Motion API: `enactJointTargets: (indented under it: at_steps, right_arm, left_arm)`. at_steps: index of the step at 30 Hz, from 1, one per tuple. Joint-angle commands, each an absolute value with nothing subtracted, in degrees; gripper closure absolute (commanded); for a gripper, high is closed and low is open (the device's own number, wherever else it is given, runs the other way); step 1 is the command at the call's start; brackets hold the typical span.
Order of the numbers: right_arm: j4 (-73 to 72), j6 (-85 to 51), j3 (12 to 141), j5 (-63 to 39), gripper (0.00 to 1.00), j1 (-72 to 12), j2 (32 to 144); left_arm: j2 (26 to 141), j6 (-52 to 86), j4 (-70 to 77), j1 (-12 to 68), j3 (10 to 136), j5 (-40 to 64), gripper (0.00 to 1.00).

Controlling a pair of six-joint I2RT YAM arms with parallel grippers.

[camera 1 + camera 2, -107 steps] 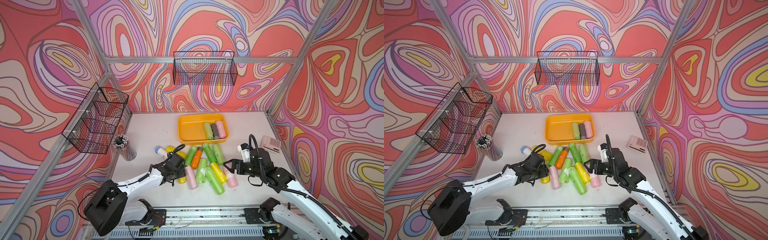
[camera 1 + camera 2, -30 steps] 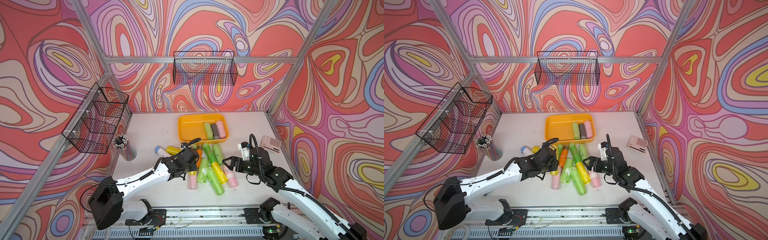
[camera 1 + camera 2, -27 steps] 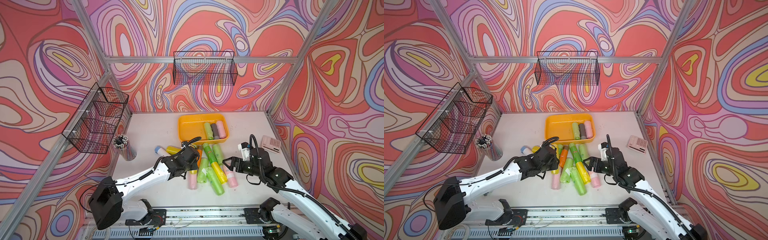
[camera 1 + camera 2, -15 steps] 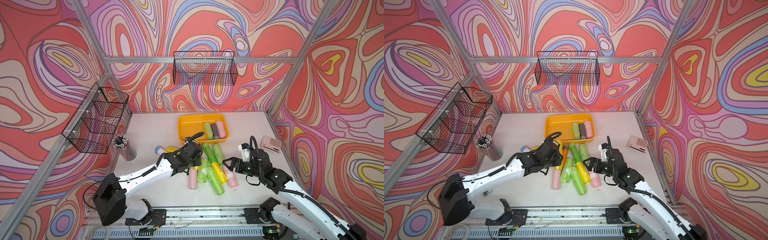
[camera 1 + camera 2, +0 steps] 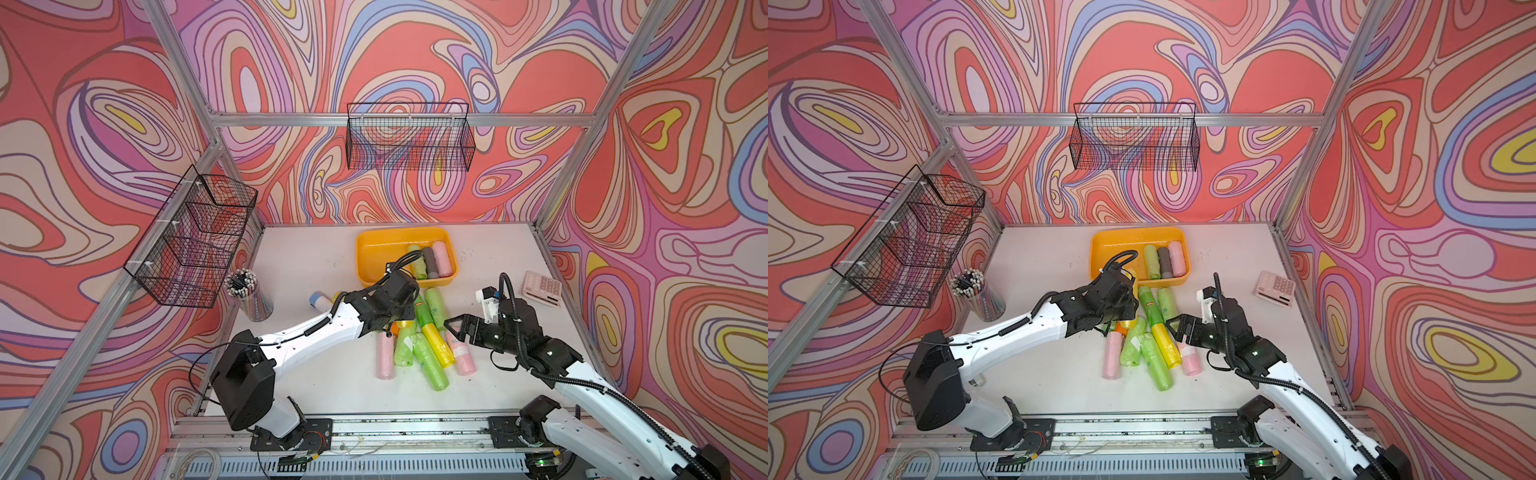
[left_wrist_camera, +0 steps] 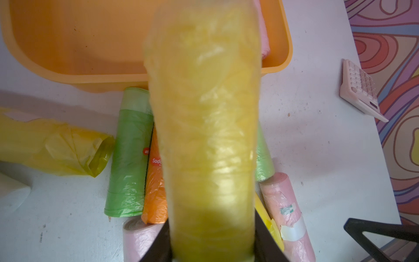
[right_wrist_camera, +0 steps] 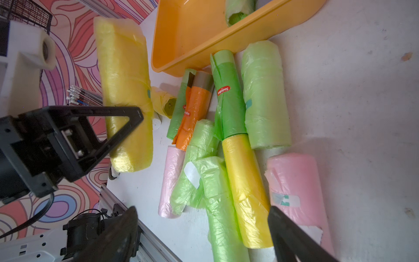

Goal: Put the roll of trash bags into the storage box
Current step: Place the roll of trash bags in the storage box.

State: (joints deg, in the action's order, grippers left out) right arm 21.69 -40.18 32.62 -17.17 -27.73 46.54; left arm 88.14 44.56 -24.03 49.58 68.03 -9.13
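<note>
Left end effector [image 6: 212, 240]: clenched on the near end of the yellow roll [image 6: 204, 113].
Yellow roll: held clear of the tabletop [image 5: 316, 257], pointing lengthwise toward the box [image 5: 365, 253], at its near rim.
Right end effector [image 5: 455, 330]: released, jaws wide apart, hovering over the pile of rolls [image 5: 419, 353] and gripping nothing.
Box: toward the back of the tabletop; three rolls [image 5: 430, 262], green, grey and pink, lie side by side at one end.
Calculator [image 5: 542, 286]: near the tabletop's right edge.
</note>
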Motion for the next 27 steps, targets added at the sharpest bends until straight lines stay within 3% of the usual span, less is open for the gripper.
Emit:
enactJointTargets:
  at_steps: [1, 27]
  right_arm:
    - [21.5, -41.0, 31.8, -15.8, 0.08, -27.6, 45.4]
    - [25.8, -40.2, 32.7, -11.7, 0.08, -27.7, 41.8]
  left_arm:
    - [89.9, 42.4, -23.6, 49.4, 71.7, -8.4, 0.89]
    - [108.4, 38.0, -25.5, 38.6, 93.4, 3.0, 0.91]
